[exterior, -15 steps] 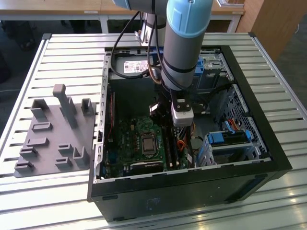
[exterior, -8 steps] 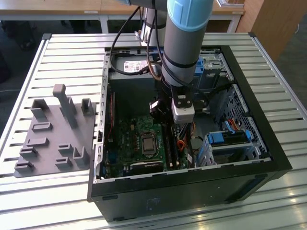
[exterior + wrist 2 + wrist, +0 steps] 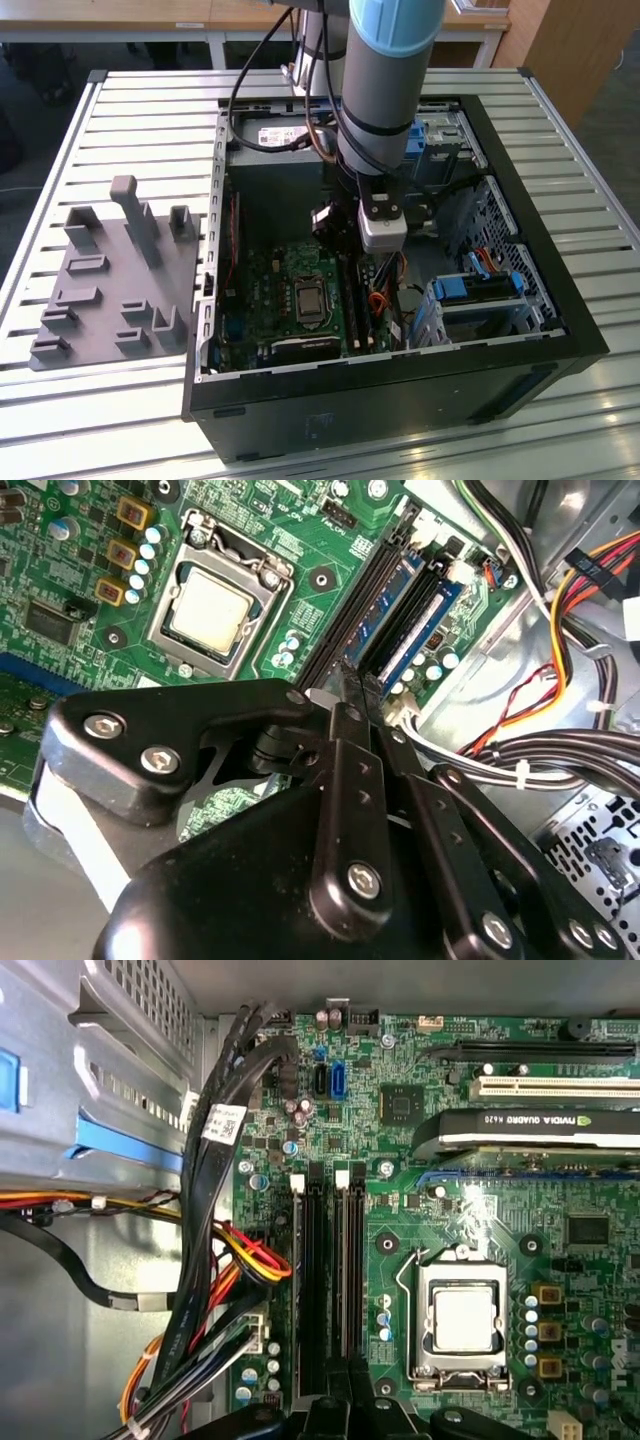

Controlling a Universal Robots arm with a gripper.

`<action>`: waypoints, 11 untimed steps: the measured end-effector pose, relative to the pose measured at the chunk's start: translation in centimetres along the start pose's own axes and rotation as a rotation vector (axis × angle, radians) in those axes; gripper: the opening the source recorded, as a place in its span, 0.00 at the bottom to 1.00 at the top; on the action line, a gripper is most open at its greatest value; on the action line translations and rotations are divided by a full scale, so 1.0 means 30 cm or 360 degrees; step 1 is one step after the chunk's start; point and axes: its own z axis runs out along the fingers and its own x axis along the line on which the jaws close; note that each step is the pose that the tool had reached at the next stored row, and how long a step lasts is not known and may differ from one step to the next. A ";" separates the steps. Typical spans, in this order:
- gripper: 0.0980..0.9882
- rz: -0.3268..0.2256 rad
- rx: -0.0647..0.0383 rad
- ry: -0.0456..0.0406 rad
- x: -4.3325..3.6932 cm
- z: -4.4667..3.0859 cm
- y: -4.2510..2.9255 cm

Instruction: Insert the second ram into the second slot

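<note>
A dark blue stick, the second ram [image 3: 400, 602], stands in a memory slot on the green motherboard [image 3: 300, 540]. A similar blue stick [image 3: 437, 620] stands in another slot nearby. My gripper [image 3: 361, 688] is shut, its black fingertips [image 3: 349, 692] pressed together at the near end of the second ram's slot. Whether they touch the stick I cannot tell. In the exterior view the gripper [image 3: 378, 262] reaches down into the open computer case [image 3: 400, 385]. The first wrist view looks straight down on the dark slots [image 3: 311, 1280], with the gripper [image 3: 340, 1402] at their end.
A processor socket [image 3: 462, 1320] lies beside the slots and a graphics card [image 3: 530, 1135] beyond it. Bundled cables [image 3: 215, 1260] run along the slots' other side, near a drive cage [image 3: 480, 290]. A grey holder fixture [image 3: 110, 280] sits on the slatted table at the exterior view's left.
</note>
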 end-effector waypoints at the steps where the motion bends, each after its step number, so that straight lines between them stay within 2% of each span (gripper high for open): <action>1: 0.03 0.0000 0.0000 0.0000 0.000 -0.001 -0.001; 11: 0.03 0.0000 0.0000 0.0000 -0.001 -0.043 -0.003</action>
